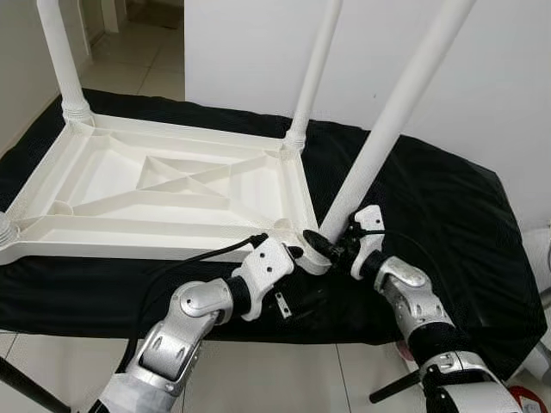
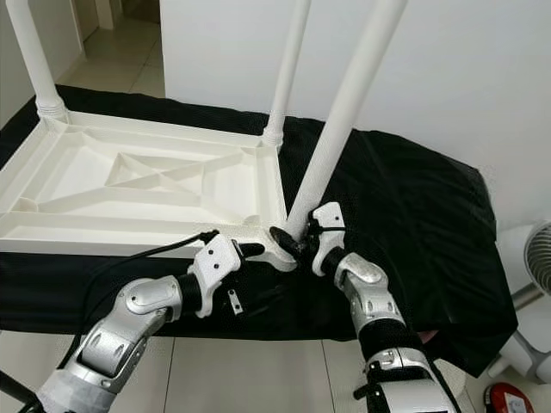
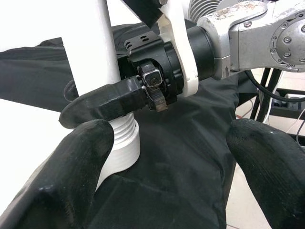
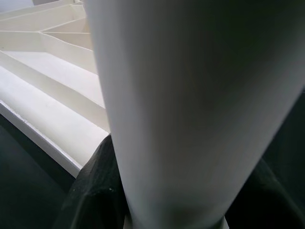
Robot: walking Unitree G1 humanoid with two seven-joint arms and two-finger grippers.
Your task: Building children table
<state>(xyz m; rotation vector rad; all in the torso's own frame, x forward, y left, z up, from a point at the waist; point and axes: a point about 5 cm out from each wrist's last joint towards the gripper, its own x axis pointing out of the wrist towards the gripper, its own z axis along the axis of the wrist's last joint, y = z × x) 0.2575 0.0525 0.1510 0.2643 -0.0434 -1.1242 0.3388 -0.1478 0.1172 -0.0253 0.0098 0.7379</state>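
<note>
**Last leg going in, three corners filled**

The white plastic children's tabletop lay upside down on a black cloth-covered surface, its ribbed underside facing up. Two white tubular legs stood upright in the far corners: one at the far left, one at the far right. The last white leg leaned at a slant, its threaded foot at the near right corner socket. The right gripper was closed around the base of that leg, fingers wrapped on either side of the tube. The left gripper sat just beside the same corner, fingers spread wide and holding nothing. I judged the job nearly done: the tilted leg needed straightening and seating, and the near left corner already had a leg's threaded foot in it.
</note>
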